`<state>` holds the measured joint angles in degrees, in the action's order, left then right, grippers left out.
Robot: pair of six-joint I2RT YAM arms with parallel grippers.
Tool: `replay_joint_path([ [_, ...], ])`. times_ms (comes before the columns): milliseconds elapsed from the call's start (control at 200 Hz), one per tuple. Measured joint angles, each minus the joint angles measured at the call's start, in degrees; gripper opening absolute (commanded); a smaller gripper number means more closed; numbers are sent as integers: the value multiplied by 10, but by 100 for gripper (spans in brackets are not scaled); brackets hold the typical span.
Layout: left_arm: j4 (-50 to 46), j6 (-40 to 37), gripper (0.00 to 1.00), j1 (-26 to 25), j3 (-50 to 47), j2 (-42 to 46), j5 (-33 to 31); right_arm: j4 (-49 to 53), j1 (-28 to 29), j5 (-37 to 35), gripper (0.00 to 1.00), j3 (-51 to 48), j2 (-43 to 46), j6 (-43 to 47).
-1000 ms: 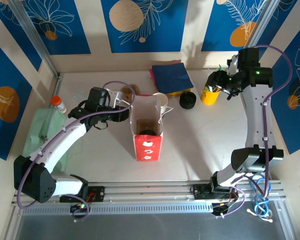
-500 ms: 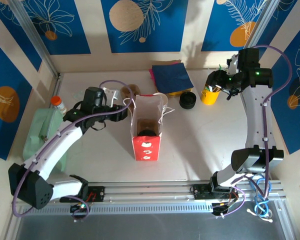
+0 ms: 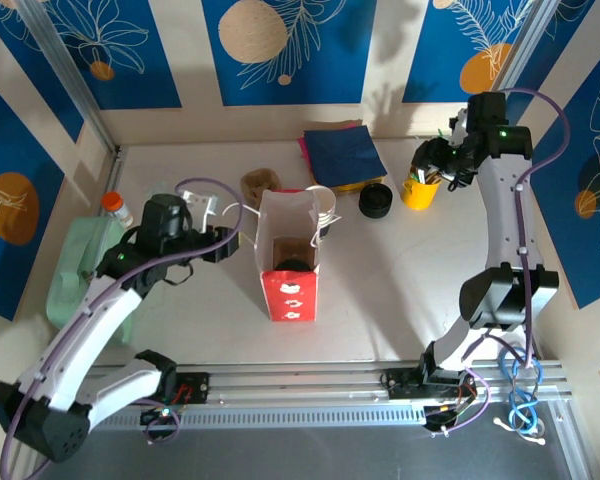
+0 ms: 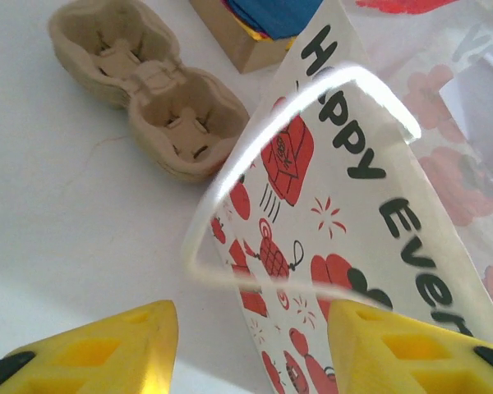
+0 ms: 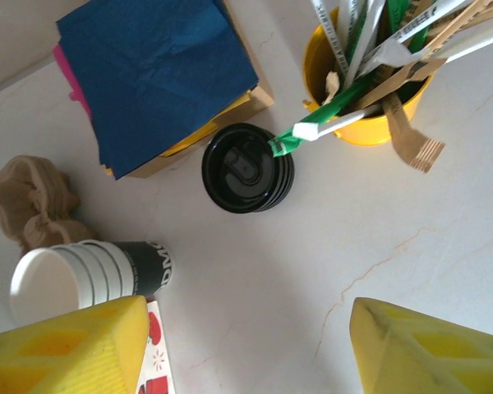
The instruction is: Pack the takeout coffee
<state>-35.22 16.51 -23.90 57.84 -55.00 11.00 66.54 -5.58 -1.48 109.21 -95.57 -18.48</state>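
Note:
A stack of empty white paper cups with dark print low on its side stands just behind the red-and-white paper bag point(image 3: 290, 262); in the top view the stack point(image 3: 323, 205) peeks over the bag's far rim. Inside the bag a dark round lid point(image 3: 298, 266) sits on brown card. My left gripper point(image 3: 225, 240) is left of the bag, open. In its wrist view the gripper point(image 4: 251, 345) has the bag's white handle loop point(image 4: 222, 176) ahead of the yellow fingers. My right gripper point(image 3: 432, 160) hovers open by the yellow pot. Below it point(image 5: 246, 345) are the black lids, the pot and some bare table.
A stack of black lids point(image 5: 246, 168) lies between the cups and the yellow pot of utensils point(image 5: 366, 90). Blue napkins point(image 5: 160, 74) lie on a box at the back. A brown pulp carrier point(image 4: 148, 103) sits behind the bag's left side. A green box point(image 3: 80, 270) and an orange-capped bottle point(image 3: 118, 210) are far left.
My left arm has drawn back leftward and nearer, away from the bag, its jaws widening. The bag has settled upright. The right arm has barely shifted.

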Motion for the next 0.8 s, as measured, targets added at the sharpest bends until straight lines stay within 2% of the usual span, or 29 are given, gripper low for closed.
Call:
replay_joint_path([
  [175,-10,-5,61,1,-34,96,-28,2,19,-54,62,44,-41,-2],
  [290,-12,-14,62,1,-48,134,-47,3,40,-91,61,75,-71,-10],
  [620,-31,-20,65,1,-55,144,-88,10,57,-156,58,163,-161,-29],
  [800,-34,-20,66,1,-56,146,-96,17,56,-166,51,186,-192,-30],
])
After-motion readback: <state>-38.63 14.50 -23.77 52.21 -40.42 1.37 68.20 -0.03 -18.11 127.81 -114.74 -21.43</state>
